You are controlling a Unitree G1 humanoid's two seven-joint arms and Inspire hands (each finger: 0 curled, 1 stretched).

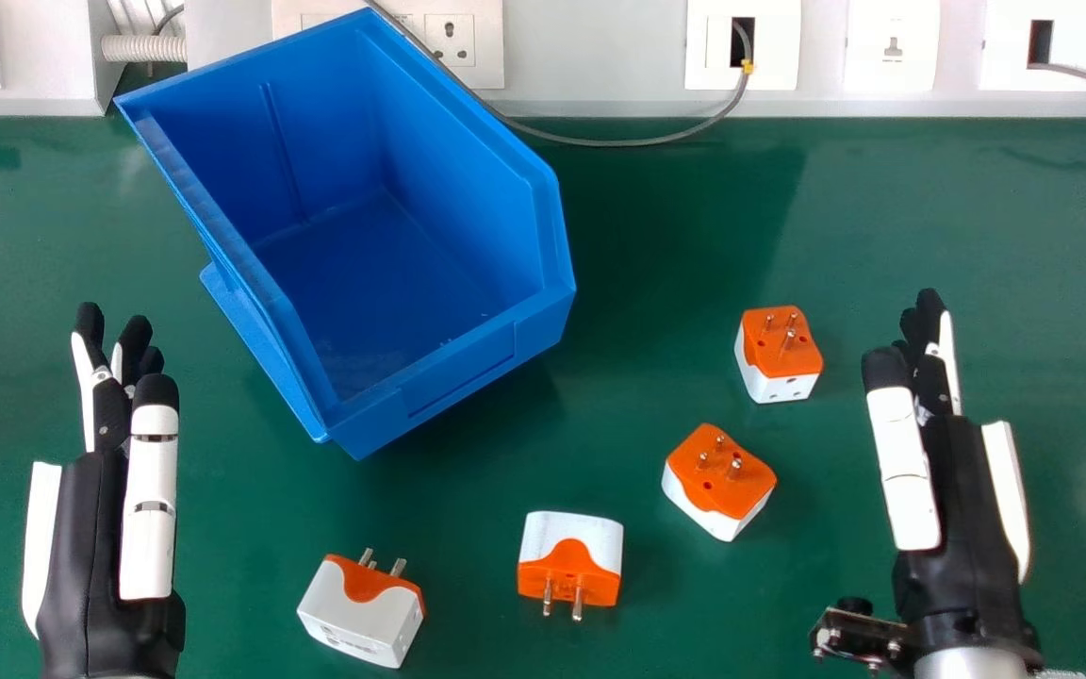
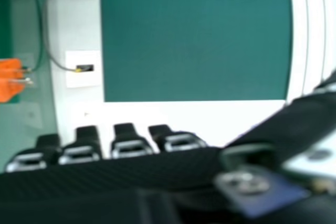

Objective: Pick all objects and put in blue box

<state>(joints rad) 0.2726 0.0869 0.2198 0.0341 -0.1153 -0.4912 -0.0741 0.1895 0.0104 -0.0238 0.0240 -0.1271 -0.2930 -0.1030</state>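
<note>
My left hand [image 1: 109, 471] is at the left of the head view, left of the blue box [image 1: 449, 401], its fingers straight. The box stands empty and turned at an angle. Several orange-and-white plug adapters lie on the table: one [image 1: 777, 354] near my right hand [image 1: 948, 490], one [image 1: 720, 481] closer in, one [image 1: 569, 561] at the front middle and one [image 1: 361, 611] at the front left. My right hand is right of them all, holding nothing, fingers extended. In the right hand view, an orange adapter [image 2: 9, 80] shows beyond my right hand [image 2: 126, 142].
The green table [image 1: 882, 217] runs back to a white panel with sockets [image 1: 892, 47]. A grey cable [image 1: 618, 143] loops down from the panel onto the table's back edge and passes behind the box.
</note>
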